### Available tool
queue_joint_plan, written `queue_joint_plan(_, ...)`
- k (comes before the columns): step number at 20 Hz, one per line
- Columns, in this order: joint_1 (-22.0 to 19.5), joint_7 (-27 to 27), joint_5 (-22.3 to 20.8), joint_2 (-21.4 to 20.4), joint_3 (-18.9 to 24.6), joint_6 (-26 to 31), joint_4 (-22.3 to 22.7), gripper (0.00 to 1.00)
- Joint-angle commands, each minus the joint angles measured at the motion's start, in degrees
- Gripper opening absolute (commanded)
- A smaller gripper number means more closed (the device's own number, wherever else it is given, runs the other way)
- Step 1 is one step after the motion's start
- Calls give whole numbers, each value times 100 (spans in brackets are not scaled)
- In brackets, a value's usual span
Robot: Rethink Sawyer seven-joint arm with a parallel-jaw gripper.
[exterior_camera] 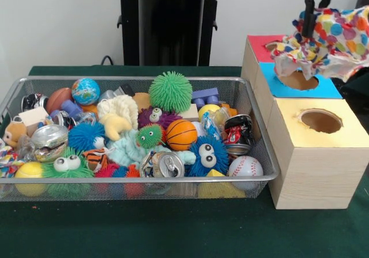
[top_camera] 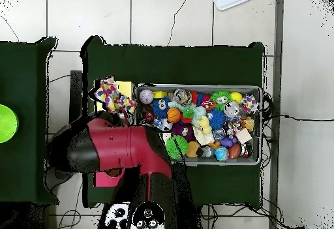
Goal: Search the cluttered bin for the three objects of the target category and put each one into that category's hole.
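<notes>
My gripper [exterior_camera: 310, 26] comes down at the top right of the front view, shut on a white polka-dot cloth [exterior_camera: 331, 42]. The cloth hangs bunched over the yellow-surround end of the pale wooden box. The hole [exterior_camera: 321, 121] there is uncovered. In the overhead view the cloth [top_camera: 113, 98] hangs left of the wire-mesh bin [top_camera: 196, 87], and my arm [top_camera: 124, 149] hides most of the box. The bin [exterior_camera: 256, 132] is packed with toys. A dotted scrap [exterior_camera: 6, 157] at its left end may be another cloth; I cannot tell.
The bin holds spiky rubber balls [exterior_camera: 170, 91], a small basketball [exterior_camera: 181, 134], a baseball [exterior_camera: 245, 167], crushed cans [exterior_camera: 167, 164], a globe ball [exterior_camera: 85, 91] and a cream plush [exterior_camera: 118, 114]. The red-surround hole [exterior_camera: 270, 46] lies at the box's far end. The pedestal [exterior_camera: 167, 25] stands behind.
</notes>
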Motion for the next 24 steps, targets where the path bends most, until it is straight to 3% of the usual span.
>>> queue_joint_plan(1,80,1757,293,686,-271,535,-639,0)
queue_joint_plan(12,220,1784,722,1161,-297,-572,-333,0)
queue_joint_plan(24,555,1903,1314,1725,-487,-1203,-441,0)
